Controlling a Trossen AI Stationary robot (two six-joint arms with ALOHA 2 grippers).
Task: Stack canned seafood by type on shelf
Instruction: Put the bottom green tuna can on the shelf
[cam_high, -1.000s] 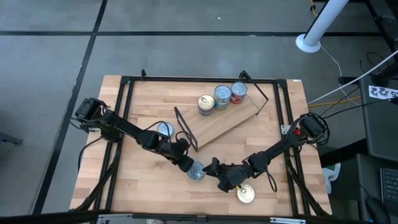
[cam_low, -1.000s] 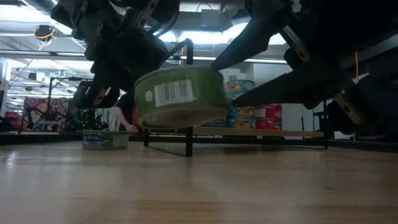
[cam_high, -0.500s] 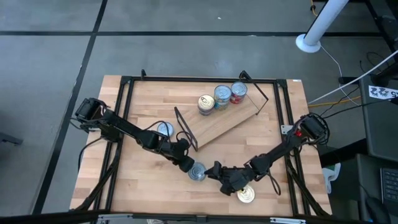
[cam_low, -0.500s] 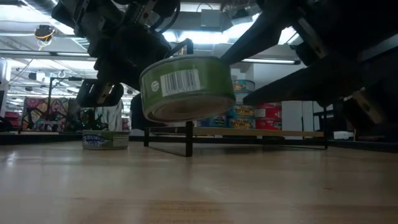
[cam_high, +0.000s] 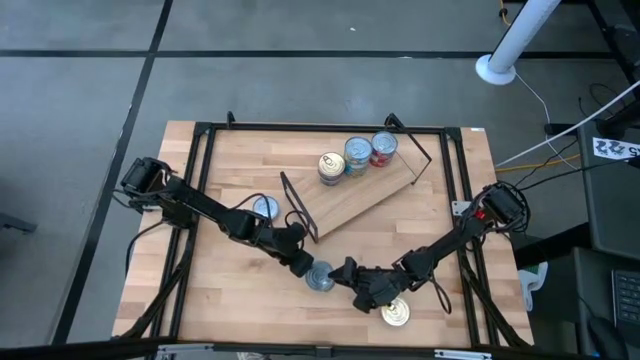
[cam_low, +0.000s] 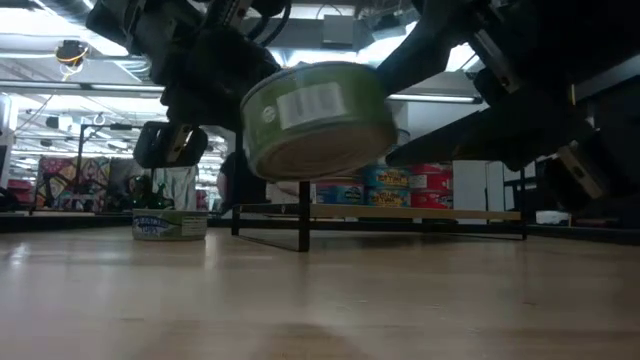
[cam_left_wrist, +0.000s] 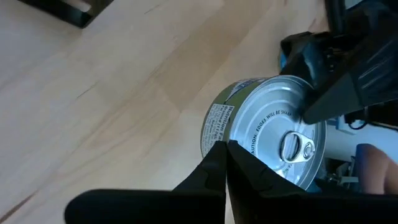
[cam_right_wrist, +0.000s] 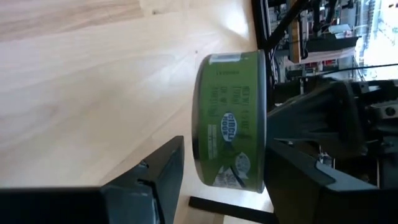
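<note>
The right tool (cam_high: 345, 272) grips a green tin (cam_high: 321, 276) above the desk (cam_high: 230, 290), at 6 o'clock from the shelf (cam_high: 365, 195). The left tool (cam_high: 303, 264), shut, touches its lid.

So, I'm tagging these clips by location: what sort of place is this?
Probably a robotics lab or workshop, not a shop or kitchen: a black-framed wooden table on bare concrete floor, loose cables beside it, and cluttered shelving under ceiling strip lights behind.
</note>
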